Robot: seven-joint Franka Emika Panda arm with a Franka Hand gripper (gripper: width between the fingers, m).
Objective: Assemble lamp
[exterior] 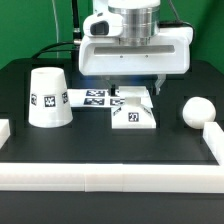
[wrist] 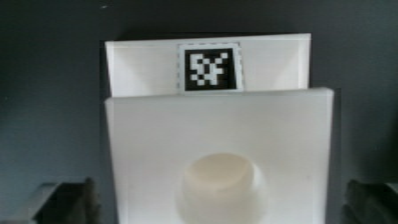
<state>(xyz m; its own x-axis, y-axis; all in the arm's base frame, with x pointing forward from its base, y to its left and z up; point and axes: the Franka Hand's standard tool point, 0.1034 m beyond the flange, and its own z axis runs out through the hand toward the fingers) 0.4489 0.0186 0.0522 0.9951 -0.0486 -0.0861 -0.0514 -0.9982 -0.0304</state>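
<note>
The square, narrow-necked lamp base (exterior: 133, 112) stands on the black table with a tag on its front face. In the wrist view the base (wrist: 214, 120) fills the picture, showing its tag and a round neck. My gripper (exterior: 136, 88) hovers right over the base, open and empty. In the wrist view the gripper (wrist: 219, 205) has its dark fingertips (wrist: 68, 200) on either side of the base, a little apart from its sides. The tapered shade (exterior: 50, 97) stands mouth down at the exterior view's left. The round bulb (exterior: 197, 110) rests at the exterior view's right.
The marker board (exterior: 90, 97) lies flat between the shade and the base. A low white wall (exterior: 110, 178) runs along the table's front edge and turns back at the exterior view's right (exterior: 212, 135). A green backdrop stands behind.
</note>
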